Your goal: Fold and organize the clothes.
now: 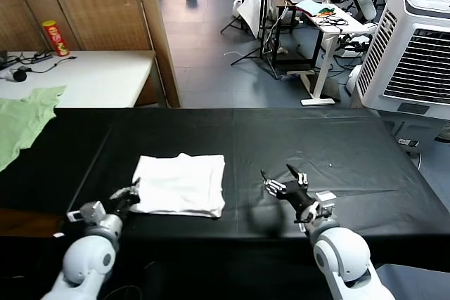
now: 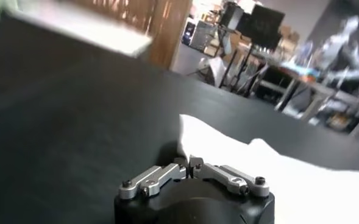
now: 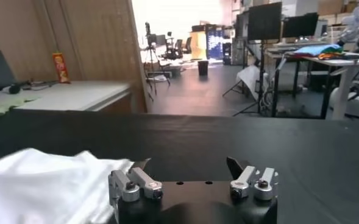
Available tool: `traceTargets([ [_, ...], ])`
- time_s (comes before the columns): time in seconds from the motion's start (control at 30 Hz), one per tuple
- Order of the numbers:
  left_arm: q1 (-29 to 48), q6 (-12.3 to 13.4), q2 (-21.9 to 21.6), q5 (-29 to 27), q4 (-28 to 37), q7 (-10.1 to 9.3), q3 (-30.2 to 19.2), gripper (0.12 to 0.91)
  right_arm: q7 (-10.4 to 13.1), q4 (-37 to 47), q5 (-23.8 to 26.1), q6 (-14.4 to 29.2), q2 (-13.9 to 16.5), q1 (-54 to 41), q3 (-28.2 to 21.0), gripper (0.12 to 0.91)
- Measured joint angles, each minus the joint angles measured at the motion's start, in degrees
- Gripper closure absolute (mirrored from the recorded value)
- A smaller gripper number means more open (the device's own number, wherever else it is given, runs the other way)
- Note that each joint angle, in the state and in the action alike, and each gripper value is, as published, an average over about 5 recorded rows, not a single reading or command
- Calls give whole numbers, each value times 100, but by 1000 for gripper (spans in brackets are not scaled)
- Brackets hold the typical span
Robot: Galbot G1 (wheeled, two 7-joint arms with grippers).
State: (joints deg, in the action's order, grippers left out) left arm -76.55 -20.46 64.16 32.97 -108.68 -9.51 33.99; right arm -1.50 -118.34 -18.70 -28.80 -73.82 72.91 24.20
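T-shirt (image 1: pixel 181 185): white, folded into a rough rectangle, lying flat on the black worktop (image 1: pixel 351 152), left of the middle and nearer the front edge than the back edge. No logo print shows on the upper side.

Left gripper (image 1: pixel 131 193): low over the worktop near the front edge, at the shirt's left edge. In the left wrist view its fingertips (image 2: pixel 189 164) are drawn together with no gap between them, right at the edge of the cloth (image 2: pixel 270 176); whether any fabric is pinched there cannot be made out.

Right gripper (image 1: pixel 283 182): above bare worktop right of the shirt, near the front edge, clearly apart from the cloth's right edge. Its fingers (image 3: pixel 234 165) are spread wide and hold nothing. In the right wrist view the shirt (image 3: pixel 42 182) lies off to one side of the fingers, not between them.

Shirt relative to the grippers: it lies between the two, touching or nearly touching the left one and separated from the right one by a strip of black surface.

Green garment (image 1: pixel 21 121): pale green, hanging over the worktop's back-left corner, well apart from the shirt.

White side table (image 1: pixel 91 75): beyond the back-left corner, with a red can (image 1: pixel 55 38) standing on it.
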Motion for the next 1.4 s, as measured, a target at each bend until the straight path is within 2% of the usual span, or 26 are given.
traceTargets([
  [0.17,-109,76,-803,-578,-87,98,371,889,13,7,0,0,-15,17,18,227],
  [0.33,-293,127,-1659,-1034,-296,100,865,889,19,8,2,0,-49,9,11,227],
  [0.47,-472,81,-1946,-1291,-717,50,1126,889,23,11,17,0,-77,25,-3,227],
  [0.57,-544,-1,-1914,-1371,-1158,-59,1061,889,25,0,37,0,-82,64,-22,227],
  [0.67,-570,-23,-1727,-1520,-1469,-166,754,889,23,-37,57,0,-74,121,-30,227],
  [0.87,-449,84,-1027,-1544,-1480,-431,-377,889,13,-51,74,6,-73,229,-43,227],
  [0.93,-338,93,-752,-1541,-1364,-442,-775,889,7,-32,61,-5,-91,239,-82,227],
  [1.03,-191,86,-328,-1667,-1189,-271,-1307,889,-8,-12,-30,-70,-116,229,-165,227],
  [1.13,-152,111,9,-1926,-1129,73,-1697,825,-16,30,-200,-174,-101,183,-260,227],
  [1.3,-217,346,194,-2221,-1193,588,-1935,553,-8,159,-533,-339,-52,55,-467,227],
  [1.4,-272,570,159,-2236,-1293,755,-1932,389,68,278,-754,-439,-96,-71,-644,227],
])
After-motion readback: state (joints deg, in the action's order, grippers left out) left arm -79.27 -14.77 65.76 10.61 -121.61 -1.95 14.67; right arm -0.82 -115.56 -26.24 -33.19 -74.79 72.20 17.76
